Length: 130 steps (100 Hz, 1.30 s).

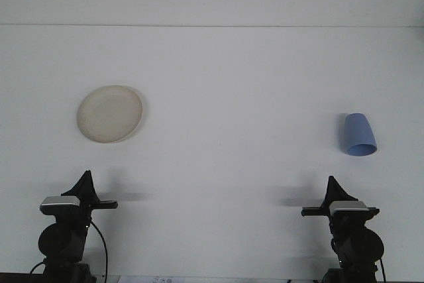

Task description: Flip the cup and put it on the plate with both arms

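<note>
Cup (358, 135) well apart from plate (110, 113)

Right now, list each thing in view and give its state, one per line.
Plate: bare, flat on the table, far left.
Cup: on its side, its wider rim toward the near edge, far right, untouched.
Left gripper: low at the near edge, holding nothing, apart from the plate.
Right gripper: low at the near edge, holding nothing, apart from the cup.
Table: white.
</note>
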Available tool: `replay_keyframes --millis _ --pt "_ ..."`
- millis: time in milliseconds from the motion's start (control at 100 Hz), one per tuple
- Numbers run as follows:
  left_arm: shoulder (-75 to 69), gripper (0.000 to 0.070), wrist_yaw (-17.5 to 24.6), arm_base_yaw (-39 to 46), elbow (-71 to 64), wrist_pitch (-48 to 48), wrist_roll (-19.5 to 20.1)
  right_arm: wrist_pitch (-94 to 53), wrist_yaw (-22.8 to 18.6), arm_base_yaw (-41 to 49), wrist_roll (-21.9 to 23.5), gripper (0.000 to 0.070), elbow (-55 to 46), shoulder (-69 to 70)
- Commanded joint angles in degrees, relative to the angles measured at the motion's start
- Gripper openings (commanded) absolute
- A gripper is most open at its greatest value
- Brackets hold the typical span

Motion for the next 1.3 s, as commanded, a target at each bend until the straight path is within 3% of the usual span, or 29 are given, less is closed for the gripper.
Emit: replay_keyframes --millis 0,750,810,960,1140,1210,1290 --pt "-0.1 0.0014 -0.2 0.0 -1.1 0.9 -0.3 0.8 0.0 0.0 -0.1 0.0006 -0.1 -0.1" --pt "-0.1 0.0014 -0.2 0.0 -1.1 0.9 -0.3 0.8 -0.1 0.0 0.2 0.0007 -0.1 -0.1" --pt "-0.1 0.0014 -0.2 0.0 -1.1 0.9 -0.3 0.9 -1.0 0.1 2.4 0.0006 -0.1 -0.1" --pt "-0.1 0.0014 -0.2 0.0 -1.1 0.9 -0.3 0.8 -5.1 0.1 13.5 0.0007 -0.1 -0.1" --pt "-0.1 0.0014 -0.2 0.0 -1.1 0.9 -0.3 2.2 -5.1 0.1 22.4 0.0004 0.9 -0.1" --pt "-0.1 0.0014 -0.2 0.0 -1.1 0.9 -0.3 2.4 -4.7 0.1 24.0 0.0004 4.2 0.0" --pt "-0.1 0.0014 -0.2 0.0 -1.1 0.9 -0.3 2.0 -3.2 0.1 22.7 0.0010 9.9 1.3"
